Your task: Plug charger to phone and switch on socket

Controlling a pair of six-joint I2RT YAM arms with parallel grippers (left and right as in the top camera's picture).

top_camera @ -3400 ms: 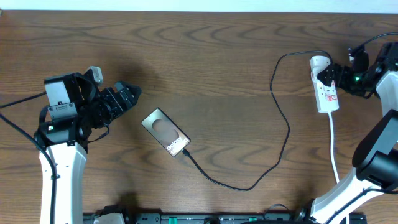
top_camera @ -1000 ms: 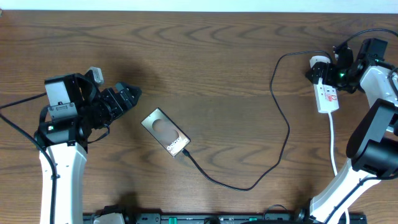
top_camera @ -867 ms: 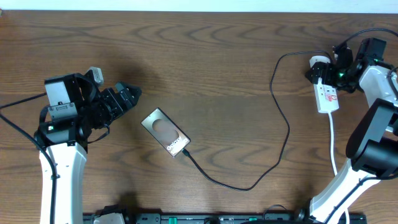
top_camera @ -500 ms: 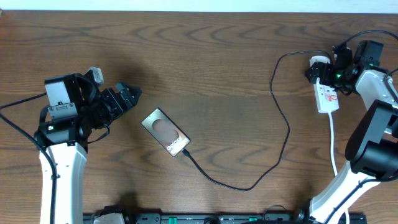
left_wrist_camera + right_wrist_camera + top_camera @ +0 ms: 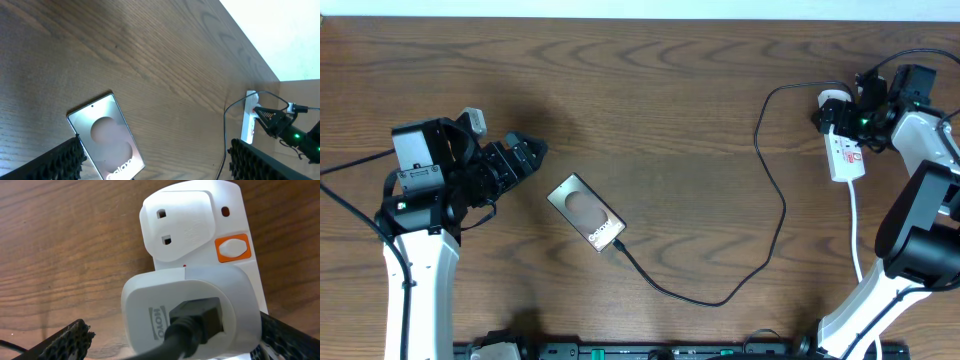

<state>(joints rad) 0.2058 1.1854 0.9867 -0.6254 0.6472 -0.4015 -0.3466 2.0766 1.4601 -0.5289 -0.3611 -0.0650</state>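
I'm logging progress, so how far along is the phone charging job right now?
Looks done: the thin black cable meets the end of the flat silver phone. In hand: the open right pincer straddles the plug end of the white power strip. Left: pressing its orange-framed switch.

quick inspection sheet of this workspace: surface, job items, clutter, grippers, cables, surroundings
surface: dark wood table
job's things: phone flat, centre-left; socket far right, white adapter plugged in, orange switch position unclear
clutter: nothing seen
grippers: left gripper open, apart from phone; right gripper open, over socket's adapter end
cables: charger loops from adapter to phone's near end, looks plugged in; white cord runs to table's near edge
surroundings: pale wall beyond far edge
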